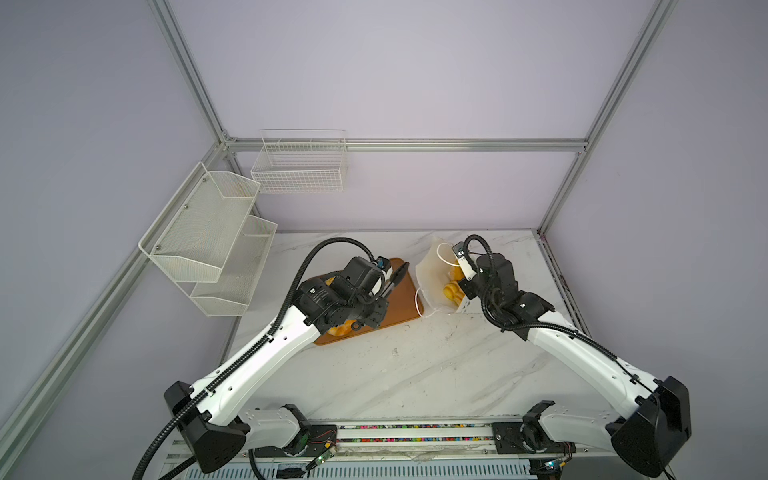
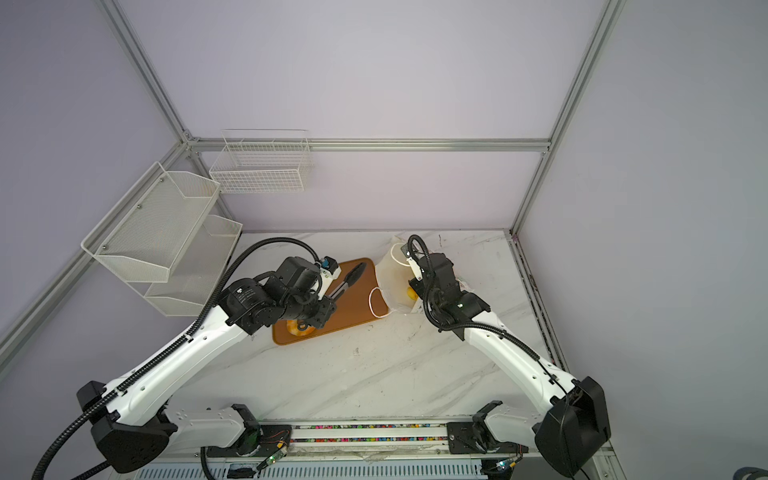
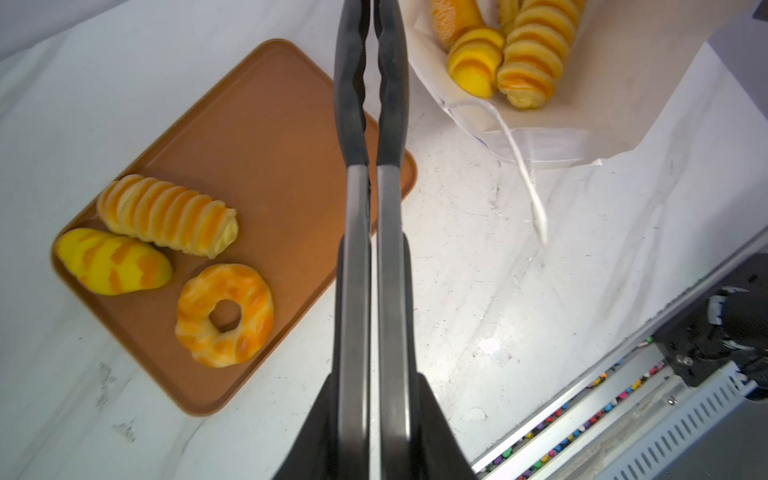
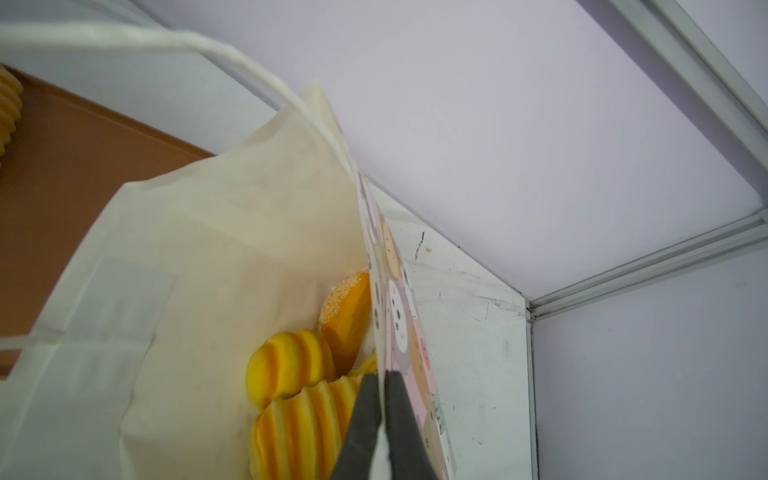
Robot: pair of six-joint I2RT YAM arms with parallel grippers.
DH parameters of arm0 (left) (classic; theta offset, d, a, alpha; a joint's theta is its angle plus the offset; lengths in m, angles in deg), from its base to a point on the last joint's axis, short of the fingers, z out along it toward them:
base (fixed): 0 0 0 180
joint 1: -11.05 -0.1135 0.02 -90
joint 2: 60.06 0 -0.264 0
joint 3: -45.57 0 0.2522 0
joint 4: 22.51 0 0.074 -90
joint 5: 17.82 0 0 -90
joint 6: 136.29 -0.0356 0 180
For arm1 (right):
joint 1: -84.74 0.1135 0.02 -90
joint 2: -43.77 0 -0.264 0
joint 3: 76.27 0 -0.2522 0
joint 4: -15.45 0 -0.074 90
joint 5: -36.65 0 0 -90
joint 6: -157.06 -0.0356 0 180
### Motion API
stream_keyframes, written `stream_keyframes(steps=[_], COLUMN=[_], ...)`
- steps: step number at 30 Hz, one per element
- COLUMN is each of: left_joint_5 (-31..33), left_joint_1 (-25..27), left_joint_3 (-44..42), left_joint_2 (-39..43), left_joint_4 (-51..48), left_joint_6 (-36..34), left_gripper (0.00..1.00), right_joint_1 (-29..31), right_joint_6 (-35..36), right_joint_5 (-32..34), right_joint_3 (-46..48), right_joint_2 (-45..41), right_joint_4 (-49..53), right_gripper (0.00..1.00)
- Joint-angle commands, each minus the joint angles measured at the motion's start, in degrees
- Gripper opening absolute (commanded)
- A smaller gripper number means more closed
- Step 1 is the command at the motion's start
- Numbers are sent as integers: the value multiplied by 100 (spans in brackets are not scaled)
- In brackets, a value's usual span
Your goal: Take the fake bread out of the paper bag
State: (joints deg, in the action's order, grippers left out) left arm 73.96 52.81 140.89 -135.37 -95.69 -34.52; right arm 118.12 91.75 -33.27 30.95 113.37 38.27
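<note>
Down at the left tool, the jaws are clamped on a pair of tongs. The tongs' black tips sit nearly together with nothing between them, out past the end of the tray. The right tool is pinched shut on the rim of the paper bag, holding its mouth open. The bag sits on the bench just beside the tray.

So I'd call this between picks. Next, the tongs need to spread, go into the bag mouth and close on the nearest piece without snagging the cord handle.

Fake bread count:
- Three on the tray: ridged loaf, yellow bun, ring doughnut.
- At least three in the bag: speckled oval, round ridged bun, long ridged roll. Maybe a fourth behind, can't tell.
</note>
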Motion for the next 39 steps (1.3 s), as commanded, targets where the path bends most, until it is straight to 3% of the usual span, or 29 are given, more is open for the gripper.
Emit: stream_keyframes(steps=[1, 8, 17, 25, 27, 31, 33, 39], left_joint_5=[-1044, -1422, -1286, -1318, -1321, -1309, -1304, -991], left_joint_1=[-12, 50, 69, 82, 95, 108, 122, 389], left_joint_3=[587, 389, 170, 132, 116, 100, 112, 527], left_joint_2=[-238, -435, -423, -514, -516, -519, -515, -1008], left_joint_4=[569, 862, 945, 1000, 1002, 994, 943, 431], left_joint_6=[-520, -494, -346, -298, -298, -310, -319, -411], left_gripper=[5, 4, 2, 2, 2, 1, 1, 4], right_joint_1=[1, 3, 2, 5, 1, 1, 1, 3], right_joint_6=[-492, -891, -1164, -1221, -1220, -1217, -1221, -1124], right_joint_5=[-168, -319, -664, -764, -798, -922, -956, -1524], right_joint_3=[159, 282, -113, -659, -737, -839, -804, -463], right_joint_2=[-164, -271, -90, 222, 313, 415, 342, -68], right_joint_4=[-328, -431, -386, -16, 74, 237, 217, 84], right_gripper=[2, 12, 40, 49, 45, 11, 4, 0])
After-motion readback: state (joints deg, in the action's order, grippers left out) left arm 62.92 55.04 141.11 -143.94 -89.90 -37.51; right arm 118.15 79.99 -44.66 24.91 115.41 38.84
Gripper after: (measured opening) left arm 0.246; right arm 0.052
